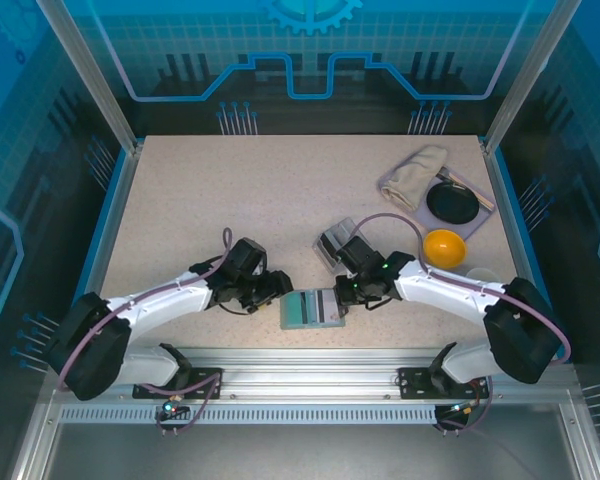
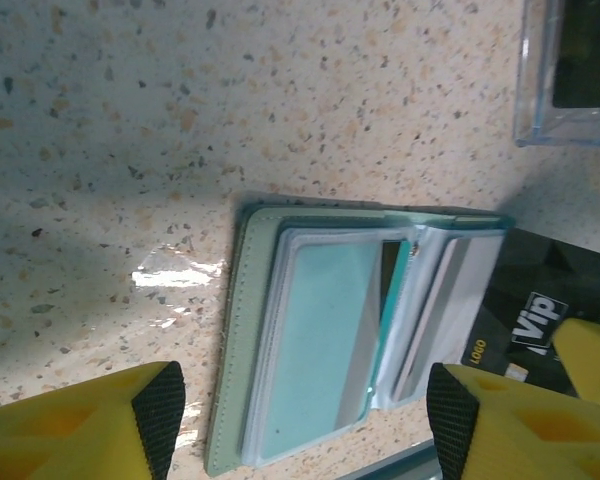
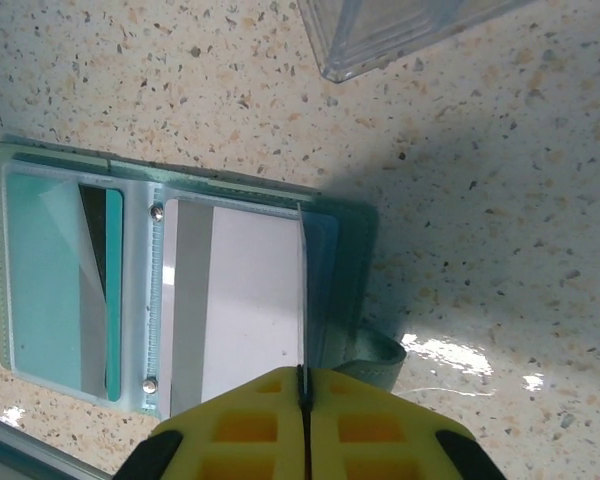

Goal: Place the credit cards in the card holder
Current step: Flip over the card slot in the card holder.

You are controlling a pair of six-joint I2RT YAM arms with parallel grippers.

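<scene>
Toward six o'clock on the speckled beige table, the left gripper hangs with yellow fingers spread wide; at its three o'clock the flat grey-green folding card holder lies open, teal sleeves up, a pale grey-white card in one sleeve; further right, the right gripper is pressed together on a thin black plastic credit card printed "ViP" and "LOGO"; insertion is in hand; next, I judge, that card's edge must meet a sleeve mouth; a clear plastic box sits at the holder's one o'clock.
</scene>
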